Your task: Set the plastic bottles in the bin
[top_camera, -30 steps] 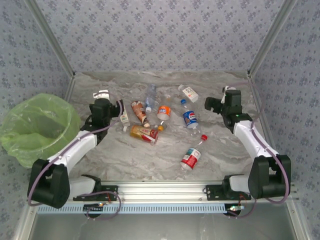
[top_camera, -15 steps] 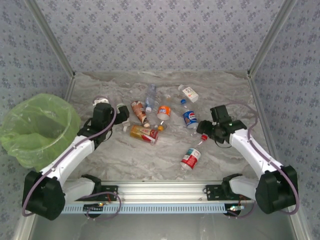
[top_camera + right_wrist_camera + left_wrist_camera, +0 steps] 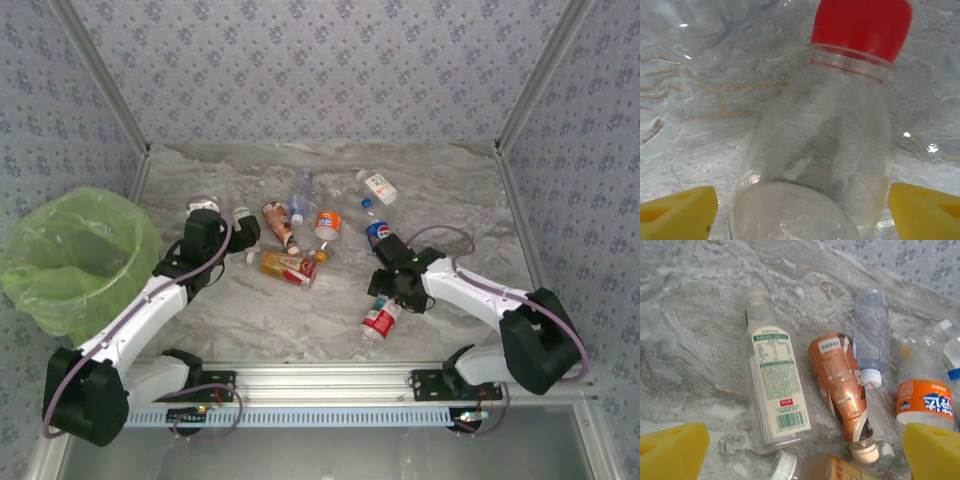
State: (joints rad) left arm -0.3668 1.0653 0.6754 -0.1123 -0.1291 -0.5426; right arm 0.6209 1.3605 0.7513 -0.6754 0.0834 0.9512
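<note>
Bottles (image 3: 288, 266) lie scattered on their sides over the middle of the marble bench (image 3: 270, 315). The bin (image 3: 45, 285), lined with a green bag, stands at the far left, well apart from them.

The left pincer (image 3: 245, 230) hovers at the left end of the scatter, its fingers wide apart and gripping nothing. In its wrist view the yellow fingertips (image 3: 672, 452) sit at the bottom corners. Between them lies a white-label bottle (image 3: 775, 390), neck pointing away. A crushed brown bottle (image 3: 840, 382) lies just beside it on the right. A clear bottle (image 3: 871, 335) with a white cap lies against the brown one, and an orange-label bottle (image 3: 925, 402) lies at the right edge. Another bottle's white cap (image 3: 782, 467) pokes in at the bottom.

The right pincer (image 3: 388, 290) hangs low over the neck end of the red-label bottle (image 3: 379, 318), near the front of the bench. A blue-label bottle (image 3: 378, 232) lies just behind the pincer. In the right wrist view its fingers stand apart, one on each side of the bottle's clear body, with the red cap (image 3: 860, 27) pointing away. The bottle rests on the bench. One fingertip is clear of it, and the other sits right at its side. Whether that one touches, I cannot tell.
</note>
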